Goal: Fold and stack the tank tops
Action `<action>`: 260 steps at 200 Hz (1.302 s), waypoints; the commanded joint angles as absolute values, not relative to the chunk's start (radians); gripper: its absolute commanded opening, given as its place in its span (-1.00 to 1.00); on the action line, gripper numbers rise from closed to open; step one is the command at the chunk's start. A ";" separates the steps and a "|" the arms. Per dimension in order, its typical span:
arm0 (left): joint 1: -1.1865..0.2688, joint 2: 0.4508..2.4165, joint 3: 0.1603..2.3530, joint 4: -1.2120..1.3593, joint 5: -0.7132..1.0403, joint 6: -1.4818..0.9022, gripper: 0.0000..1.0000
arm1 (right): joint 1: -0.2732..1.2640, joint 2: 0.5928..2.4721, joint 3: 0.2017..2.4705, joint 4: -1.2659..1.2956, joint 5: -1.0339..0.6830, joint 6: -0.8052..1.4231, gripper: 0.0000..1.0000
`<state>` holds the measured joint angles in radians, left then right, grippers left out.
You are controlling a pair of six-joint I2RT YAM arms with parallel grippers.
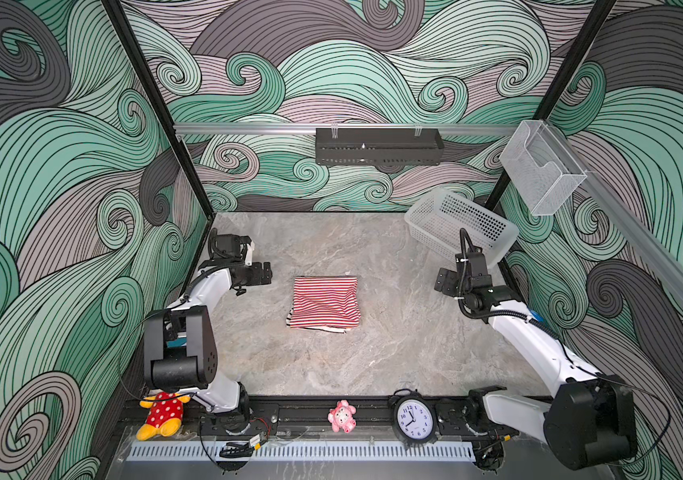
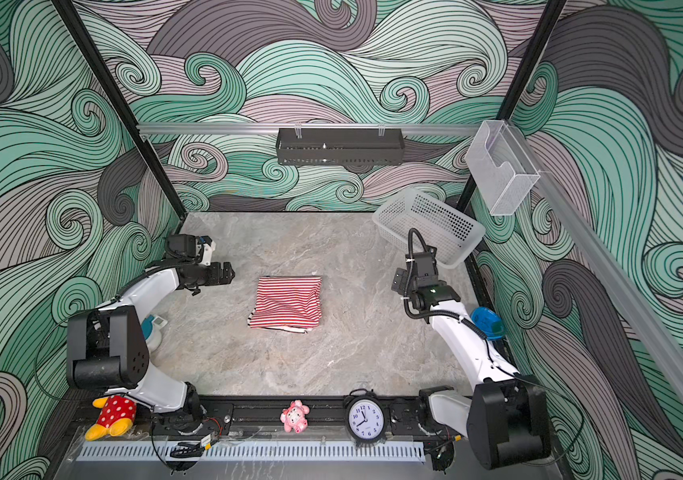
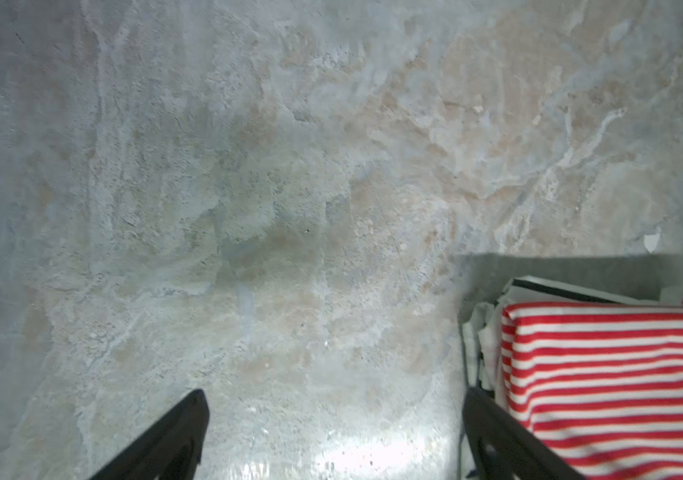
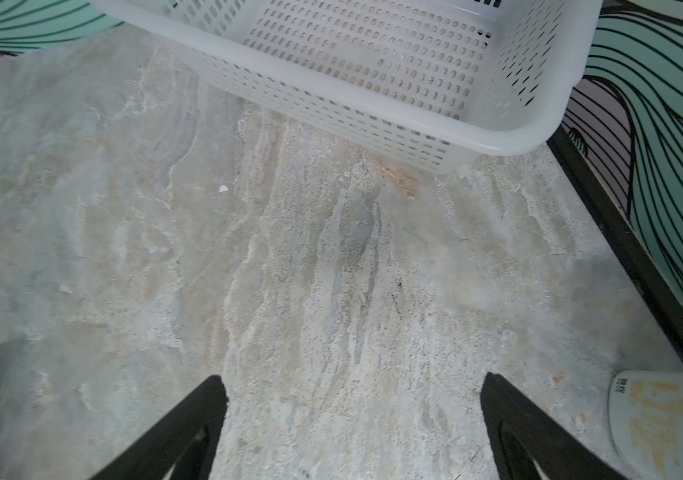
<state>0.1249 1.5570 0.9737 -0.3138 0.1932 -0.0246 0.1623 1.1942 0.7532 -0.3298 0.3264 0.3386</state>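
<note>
While both jaws gape, two tank tops (image 1: 325, 302) lie stacked.

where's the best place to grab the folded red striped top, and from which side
Probably its left edge, approached low by the left gripper: the red-and-white tank top lies flat on the black-and-white one, and that edge is a thick rounded fold.

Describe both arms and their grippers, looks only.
The left arm and right arm: glossy white curved shells, chunky black joint housings, black corrugated cables looping along them. The left gripper and right gripper are black, with tapered, hollow-framed black fingers.
</note>
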 commanded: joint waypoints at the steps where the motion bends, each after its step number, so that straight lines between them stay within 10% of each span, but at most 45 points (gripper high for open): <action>1: 0.149 1.500 0.838 0.034 0.218 -0.115 0.97 | 0.135 1.184 0.656 -0.129 0.408 0.218 0.90; 189: 0.137 1.371 0.508 0.459 0.410 -0.036 0.97 | 0.044 1.561 0.325 1.045 0.155 -0.020 0.94; 260: 0.125 1.330 0.425 0.583 0.208 -0.014 0.97 | 0.049 1.529 0.391 0.862 0.173 -0.017 0.98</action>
